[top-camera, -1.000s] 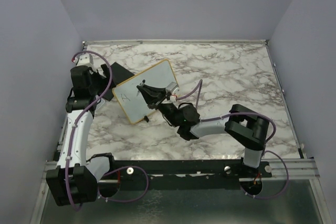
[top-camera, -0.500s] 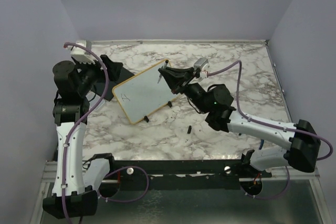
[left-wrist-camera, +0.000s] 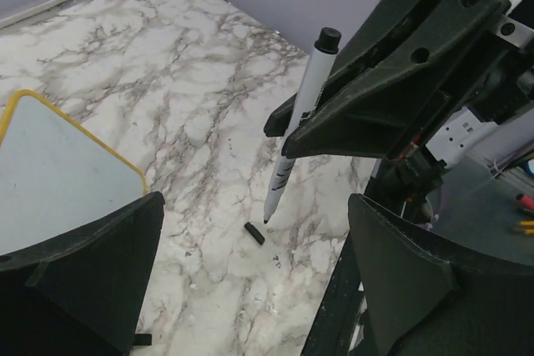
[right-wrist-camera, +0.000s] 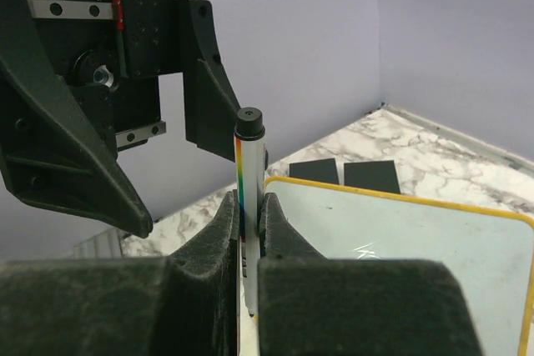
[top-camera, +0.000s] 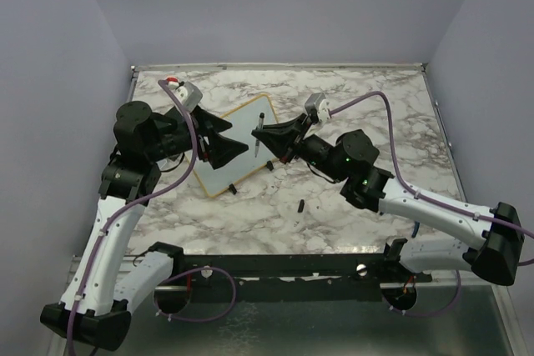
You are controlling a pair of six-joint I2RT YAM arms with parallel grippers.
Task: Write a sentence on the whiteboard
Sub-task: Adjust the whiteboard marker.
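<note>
Marble-look worktop [top-camera: 367, 106], white with grey veins, glossy. The whiteboard [top-camera: 250, 116] lies flat on it toward the far left corner, turned at an angle. It's a smooth white sheet with rounded corners, a thin yellow-orange frame and tiny black feet.

The right pincer [right-wrist-camera: 248, 210] is clamped tight on a marker [left-wrist-camera: 294, 143], held upright with its tip down over the board. The marker is a slim white barrel with a black end and a rainbow stripe down one side. The left pincer [top-camera: 240, 139] has its chunky matte black wedge fingers spread wide, holding nothing, facing the marker across the board.

There's a small black cap [top-camera: 299, 204] on the marble, toward the near edge. Two flat black blocks [right-wrist-camera: 313, 170] sit beyond the board.

Can't tell about the sentence. From above, the left pincer covers the board's left end, and each wrist view cuts the board off and only the right one shows a few strokes.
</note>
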